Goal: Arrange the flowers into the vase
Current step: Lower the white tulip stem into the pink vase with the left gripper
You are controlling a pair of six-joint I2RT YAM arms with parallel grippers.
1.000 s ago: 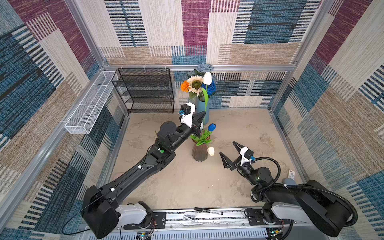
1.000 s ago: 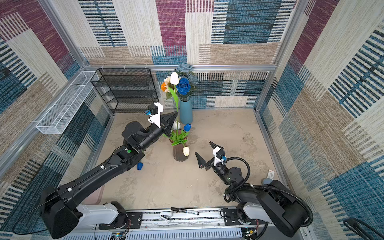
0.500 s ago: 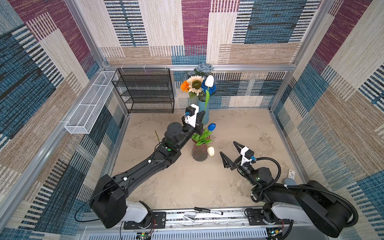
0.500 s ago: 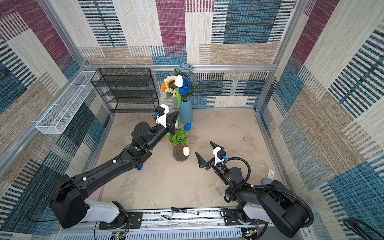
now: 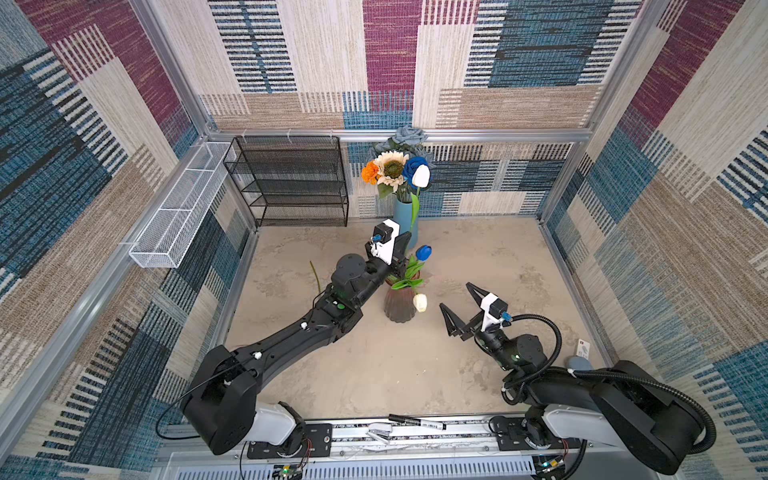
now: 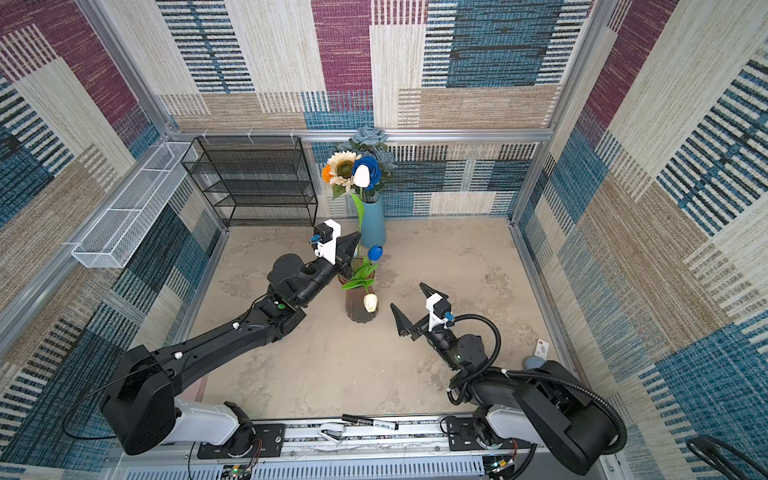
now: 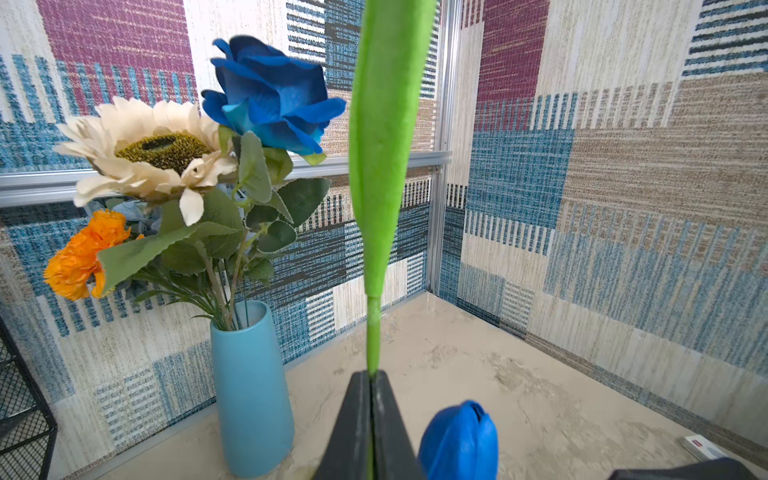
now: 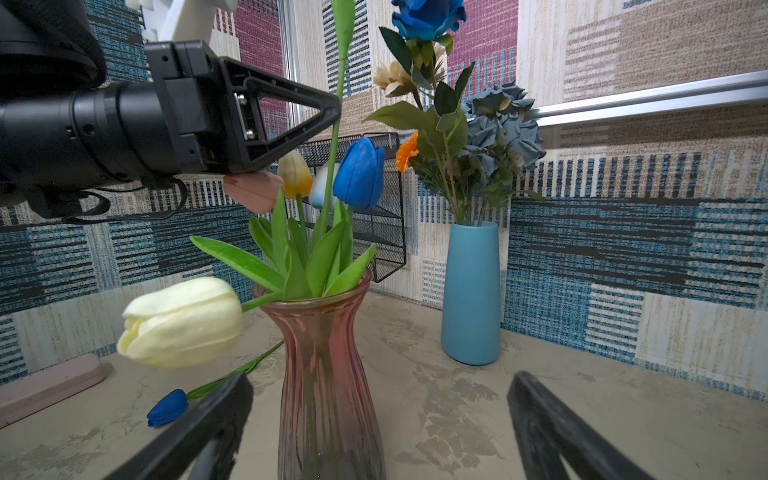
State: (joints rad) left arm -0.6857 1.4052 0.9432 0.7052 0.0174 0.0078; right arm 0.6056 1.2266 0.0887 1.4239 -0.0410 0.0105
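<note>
While left tool (image 7: 371, 384) pinches stem (image 7: 373, 328), right tool (image 5: 454, 295) spread

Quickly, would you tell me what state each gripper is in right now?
Left gripper: closed on the white tulip's stem.
Right gripper: open, holding nothing.

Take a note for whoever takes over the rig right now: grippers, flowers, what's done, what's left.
Left gripper: shut on the white tulip by its stem, above the pink glass vase; the stem seems to run down into it.
Right gripper: open, empty, beside that vase.
Done: several tulips stand in the vase, one cream head drooping over its rim. Blue vase at the back holds a bunch.
Left: seat and release the white tulip; a blue tulip lies loose on the table.
</note>
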